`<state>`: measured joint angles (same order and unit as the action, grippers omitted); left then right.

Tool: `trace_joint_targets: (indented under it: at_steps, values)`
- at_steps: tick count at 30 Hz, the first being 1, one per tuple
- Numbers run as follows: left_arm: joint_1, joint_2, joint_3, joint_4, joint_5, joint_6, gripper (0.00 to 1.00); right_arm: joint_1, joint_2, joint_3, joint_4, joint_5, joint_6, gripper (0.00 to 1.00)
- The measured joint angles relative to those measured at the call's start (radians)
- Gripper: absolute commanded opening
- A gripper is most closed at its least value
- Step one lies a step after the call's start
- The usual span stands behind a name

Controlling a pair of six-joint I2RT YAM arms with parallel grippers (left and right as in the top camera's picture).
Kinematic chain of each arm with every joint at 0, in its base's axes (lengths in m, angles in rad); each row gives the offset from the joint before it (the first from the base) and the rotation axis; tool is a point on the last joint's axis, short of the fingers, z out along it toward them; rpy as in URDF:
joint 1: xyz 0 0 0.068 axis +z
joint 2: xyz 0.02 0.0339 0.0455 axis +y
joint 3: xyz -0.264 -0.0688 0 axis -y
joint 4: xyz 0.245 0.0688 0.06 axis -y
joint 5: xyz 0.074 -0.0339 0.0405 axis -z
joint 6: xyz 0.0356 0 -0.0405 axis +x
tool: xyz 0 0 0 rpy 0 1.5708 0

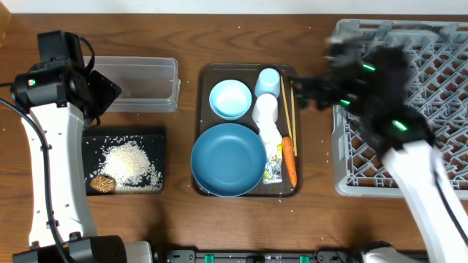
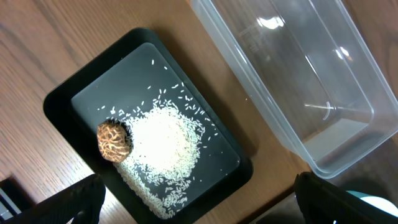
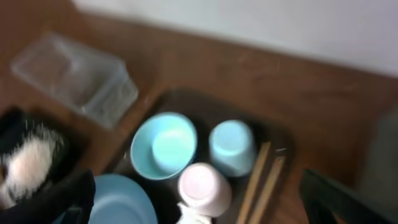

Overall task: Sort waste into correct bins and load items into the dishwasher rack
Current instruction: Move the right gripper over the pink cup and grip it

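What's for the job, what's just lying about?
Job: orange carrot, crumpled white wrapper, brown lump, white rice, clear plastic tub, black tray, dark-blue plate, pale-blue bowl, pink cup, light-blue cup, wooden chopsticks, grey lattice rack.
Other: brown serving tray.

Four things sit directly on my wooden table [image 1: 183, 212]. A clear tub [image 1: 139, 84] lies toward the far left corner with a black tray [image 1: 99, 139] just nearer me; a brown serving tray [image 1: 227, 71] is in the middle and a grey rack [image 1: 347, 157] at the right edge.
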<state>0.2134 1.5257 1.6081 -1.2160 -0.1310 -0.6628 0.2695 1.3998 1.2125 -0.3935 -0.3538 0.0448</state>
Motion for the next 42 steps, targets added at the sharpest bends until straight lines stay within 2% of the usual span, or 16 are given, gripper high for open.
trace_joint_targets:
  at_steps: [7, 13, 18, 25, 35, 42]
  values:
    - [0.000, 0.000, 0.000, 0.001, 0.000, 0.000, 0.98, 0.158, 0.301, 0.014, 0.148, 0.051, -0.023, 0.99]
    - [0.000, 0.000, 0.000, 0.001, 0.000, 0.000, 0.98, 0.187, 0.417, 0.014, 0.142, 0.207, 0.091, 0.99]
    - [0.000, 0.000, 0.000, 0.001, 0.000, 0.000, 0.98, 0.187, 0.443, 0.014, 0.088, 0.302, 0.134, 0.99]
    - [0.000, 0.000, 0.000, 0.001, 0.000, 0.000, 0.98, 0.188, 0.443, 0.016, 0.016, 0.332, 0.214, 0.99]
    - [0.000, 0.000, 0.000, 0.001, 0.000, 0.000, 0.98, 0.238, 0.447, 0.017, 0.026, 0.324, 0.237, 0.99]
    - [0.000, 0.000, 0.000, 0.001, 0.000, 0.000, 0.98, 0.249, 0.484, 0.017, 0.028, 0.395, 0.237, 0.99]
